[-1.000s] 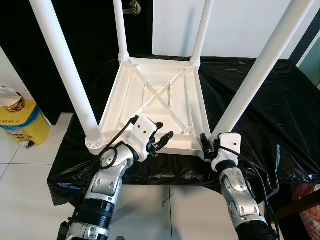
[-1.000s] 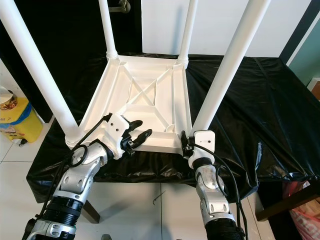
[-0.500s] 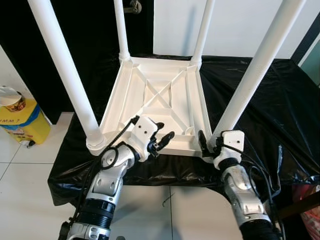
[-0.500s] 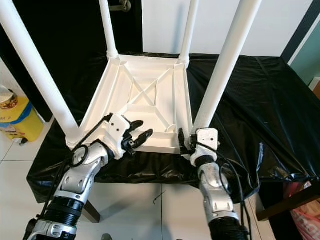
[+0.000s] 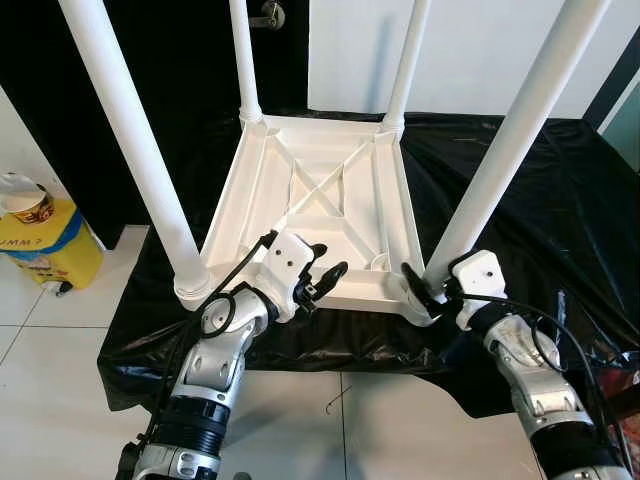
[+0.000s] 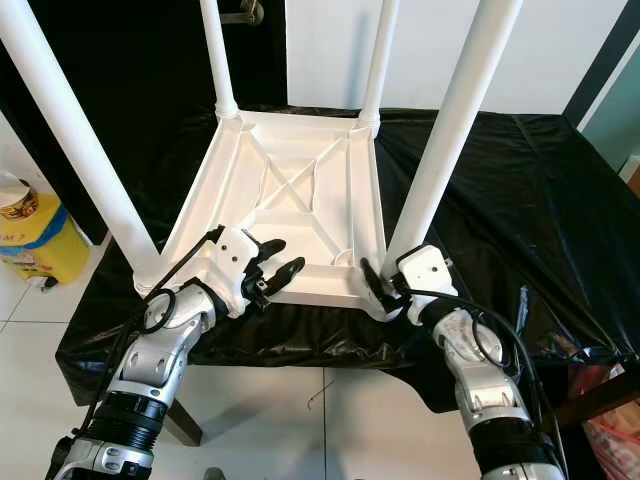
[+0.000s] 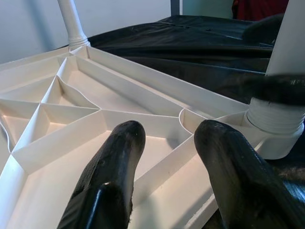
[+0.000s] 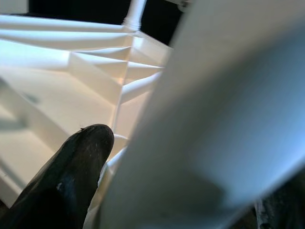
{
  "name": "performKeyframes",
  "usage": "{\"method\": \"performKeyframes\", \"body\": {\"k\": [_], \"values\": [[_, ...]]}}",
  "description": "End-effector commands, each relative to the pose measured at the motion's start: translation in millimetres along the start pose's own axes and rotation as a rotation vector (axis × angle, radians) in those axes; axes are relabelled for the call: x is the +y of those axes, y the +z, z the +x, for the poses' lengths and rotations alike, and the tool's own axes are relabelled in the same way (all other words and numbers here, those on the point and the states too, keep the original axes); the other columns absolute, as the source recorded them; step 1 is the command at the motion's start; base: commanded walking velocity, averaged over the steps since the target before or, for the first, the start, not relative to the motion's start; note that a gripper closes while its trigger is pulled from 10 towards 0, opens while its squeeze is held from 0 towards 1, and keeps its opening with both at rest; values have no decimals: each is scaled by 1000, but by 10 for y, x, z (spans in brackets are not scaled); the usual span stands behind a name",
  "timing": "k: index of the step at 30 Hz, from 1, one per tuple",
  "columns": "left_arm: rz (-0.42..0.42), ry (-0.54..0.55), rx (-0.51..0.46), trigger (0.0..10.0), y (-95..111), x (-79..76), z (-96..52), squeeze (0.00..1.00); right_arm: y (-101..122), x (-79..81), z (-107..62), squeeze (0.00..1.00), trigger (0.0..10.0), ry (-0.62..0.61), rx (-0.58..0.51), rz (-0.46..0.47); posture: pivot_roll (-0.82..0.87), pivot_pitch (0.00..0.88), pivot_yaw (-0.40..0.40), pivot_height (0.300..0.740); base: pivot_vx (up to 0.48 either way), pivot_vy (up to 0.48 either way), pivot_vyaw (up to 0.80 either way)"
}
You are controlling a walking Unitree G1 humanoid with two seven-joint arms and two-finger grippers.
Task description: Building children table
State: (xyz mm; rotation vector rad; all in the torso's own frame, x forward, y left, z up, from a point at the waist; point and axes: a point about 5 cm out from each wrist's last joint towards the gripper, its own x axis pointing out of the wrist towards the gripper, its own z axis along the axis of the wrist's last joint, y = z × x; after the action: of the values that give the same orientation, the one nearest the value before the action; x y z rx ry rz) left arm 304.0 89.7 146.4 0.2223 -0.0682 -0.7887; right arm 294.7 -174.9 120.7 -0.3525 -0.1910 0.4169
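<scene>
At the near right corner of the upturned white table (image 5: 318, 190), the right gripper (image 5: 425, 290) has swung outward since a second ago, its wrist now angled off to the robot's right while its fingers straddle the base of the near right leg (image 5: 505, 150); in the right wrist view that leg fills the gap between the two black fingers (image 8: 71, 176), so they look closed around it. This reads as a twist or tightening of that last leg, with all four legs already standing upright. The left gripper (image 5: 322, 276) has barely moved, fingers spread over the near rim, seemingly steadying the top. The table lies on a black sheet (image 5: 520, 200) draped over a low stand, on pale floor tiles (image 5: 60, 340), with a yellow bin (image 5: 40, 240) at the robot's left and a white wall (image 5: 480, 50) behind.
</scene>
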Motion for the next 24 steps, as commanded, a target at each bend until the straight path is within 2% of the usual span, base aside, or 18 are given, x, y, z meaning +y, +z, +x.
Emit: {"method": "performKeyframes", "body": {"k": [1, 9, 10, 11, 24], "values": [[-6, 80, -11, 10000, 8, 48, 11, 0, -28, -15, -2, 0, 10000, 18, 14, -22, 13, 0, -42, 740, 0, 0, 0], [-2, 74, -15, 10000, 23, 51, 27, 0, -69, 34, 112, 0, 10000, 70, 28, -73, 9, 0, -28, 740, 0, 0, 0], [-1, 73, -15, 10000, 25, 55, 28, 0, -80, 43, 132, 0, 2980, 76, 29, -78, 12, 0, -27, 740, 0, 0, 0], [0, 73, -15, 10000, 26, 59, 29, 0, -95, 49, 141, 0, 0, 79, 32, -79, 13, 0, -27, 740, 0, 0, 0], [7, 73, -14, 10000, 29, 68, 23, 0, -191, 73, 123, 0, 0, 90, 62, -72, 14, 0, -23, 740, 0, 0, 0]]}}
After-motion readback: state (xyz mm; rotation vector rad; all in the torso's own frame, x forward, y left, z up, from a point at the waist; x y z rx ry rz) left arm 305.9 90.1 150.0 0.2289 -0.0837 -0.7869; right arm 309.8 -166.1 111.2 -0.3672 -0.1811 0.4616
